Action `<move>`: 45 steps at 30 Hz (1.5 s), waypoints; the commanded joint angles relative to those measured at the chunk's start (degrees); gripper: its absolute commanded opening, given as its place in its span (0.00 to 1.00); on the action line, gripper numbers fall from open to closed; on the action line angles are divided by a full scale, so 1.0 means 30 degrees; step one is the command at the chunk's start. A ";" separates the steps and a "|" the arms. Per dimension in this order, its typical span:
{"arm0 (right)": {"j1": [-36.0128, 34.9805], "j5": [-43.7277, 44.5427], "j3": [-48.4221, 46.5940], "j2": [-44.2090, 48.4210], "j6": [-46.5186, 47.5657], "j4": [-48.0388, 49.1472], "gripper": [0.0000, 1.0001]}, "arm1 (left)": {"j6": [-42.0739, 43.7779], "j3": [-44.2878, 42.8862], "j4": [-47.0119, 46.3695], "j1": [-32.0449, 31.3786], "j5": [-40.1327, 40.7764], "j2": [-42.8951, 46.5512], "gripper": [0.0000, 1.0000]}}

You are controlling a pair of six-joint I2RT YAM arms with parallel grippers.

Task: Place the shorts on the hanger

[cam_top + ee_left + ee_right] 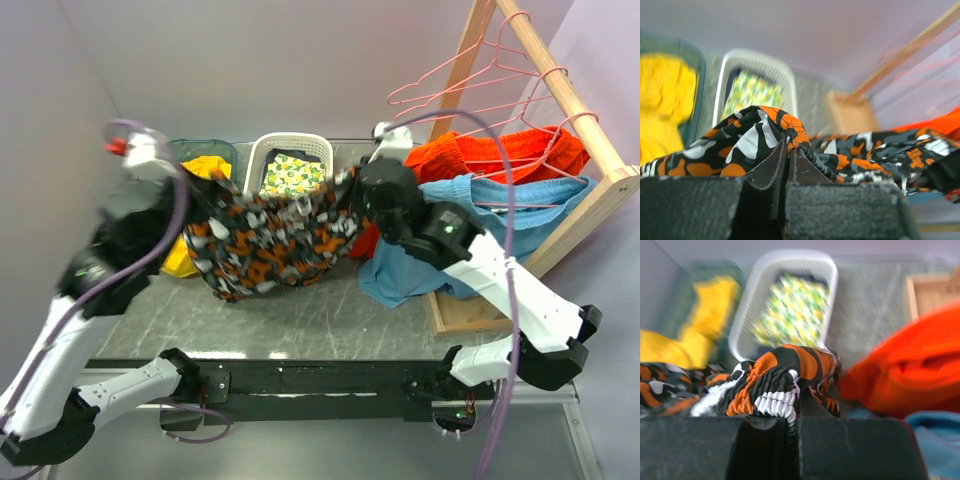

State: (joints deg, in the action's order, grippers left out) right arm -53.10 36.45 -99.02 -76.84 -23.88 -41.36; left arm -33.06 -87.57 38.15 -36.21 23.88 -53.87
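Observation:
The camouflage shorts (268, 238) hang stretched in the air between my two grippers, above the table. My left gripper (197, 186) is shut on the waistband's left end, and my right gripper (350, 186) is shut on its right end. In the left wrist view the fingertips (788, 146) pinch the shorts' (750, 142) gathered waistband. In the right wrist view the jaws (796, 410) clamp the ribbed waistband (782, 377). Empty pink hangers (432, 76) hang on the wooden rail at the back right, apart from the shorts.
A wooden rack (565, 95) stands at the right, with plain orange shorts (500, 152) and light-blue shorts (470, 205) on hangers. A white basket (290, 137) with patterned cloth and a teal bin (200, 146) with yellow cloth stand behind the shorts.

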 commanded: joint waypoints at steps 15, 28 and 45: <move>0.0328 -0.2480 0.5508 0.0596 -0.1387 0.2305 0.73 | -0.1374 0.8216 -0.2200 0.1609 -0.5674 -0.2347 0.55; 0.3423 -0.3271 -1.0867 -0.6022 0.0548 -0.2495 0.91 | -0.0348 0.5958 -0.1642 0.1609 -0.6288 -0.1674 0.86; 1.0698 -0.0904 -1.1172 -0.6643 -0.3378 -0.0303 0.89 | 0.0413 0.8037 -0.3049 0.1581 -0.8281 -0.1204 0.87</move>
State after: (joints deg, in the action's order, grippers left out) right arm -21.93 28.88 -128.99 -97.21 -31.16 -44.66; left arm -34.09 -64.40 31.88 -31.66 0.86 -57.28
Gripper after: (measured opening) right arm 0.894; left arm 0.869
